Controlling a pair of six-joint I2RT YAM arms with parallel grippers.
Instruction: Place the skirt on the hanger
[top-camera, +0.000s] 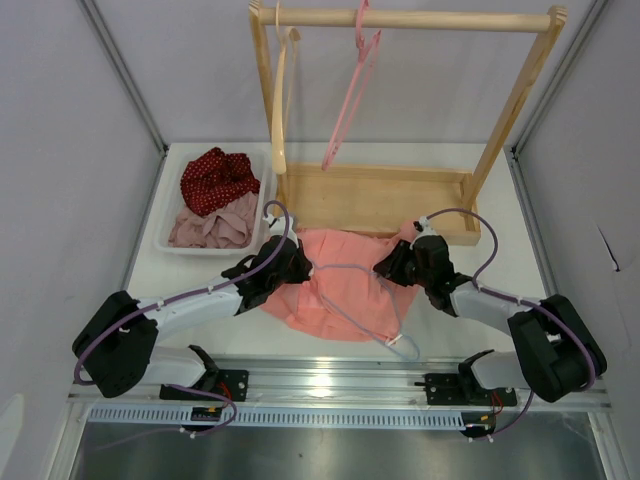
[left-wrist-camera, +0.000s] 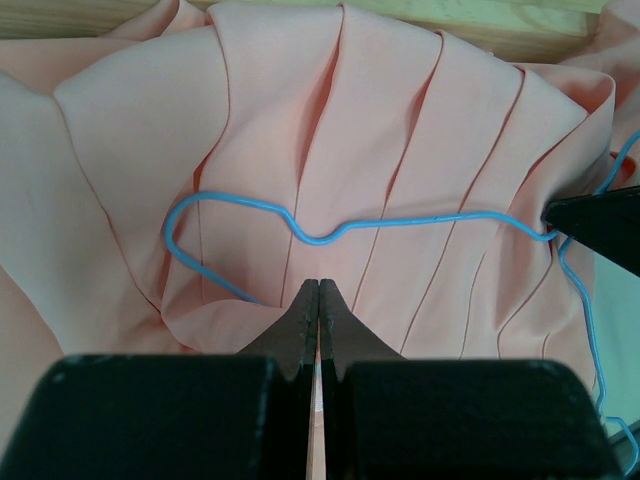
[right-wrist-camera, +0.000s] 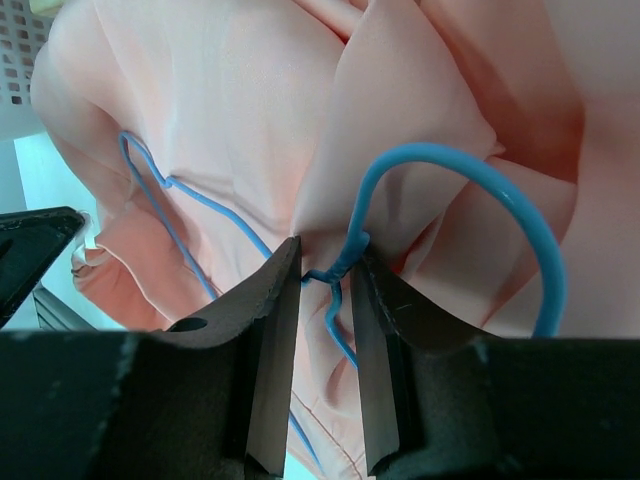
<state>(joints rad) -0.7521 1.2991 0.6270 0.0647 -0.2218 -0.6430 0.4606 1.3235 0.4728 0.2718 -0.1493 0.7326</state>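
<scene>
My right pincer (right-wrist-camera: 328, 262), part open, is around the hanger (right-wrist-camera: 440, 150) at its twisted neck; the wire runs across the skirt (right-wrist-camera: 230, 90) toward my left pincer (left-wrist-camera: 318, 290), shut just beside it.

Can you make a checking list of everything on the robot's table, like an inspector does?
Surface: white table, its middle covered by the skirt.
Job's things: skirt spread between the arms; blue hanger lies on it, one end tucked into a fold.
Clutter: tray with red dotted cloth and mauve cloth; rack with pink hanger and wooden hanger.
Pincers: left pincer shut, tips at the skirt; right pincer part open around the blue hanger's wire by the hook.
Cables: a cable loops over each arm.
Surroundings: grey walls, metal rail.
</scene>
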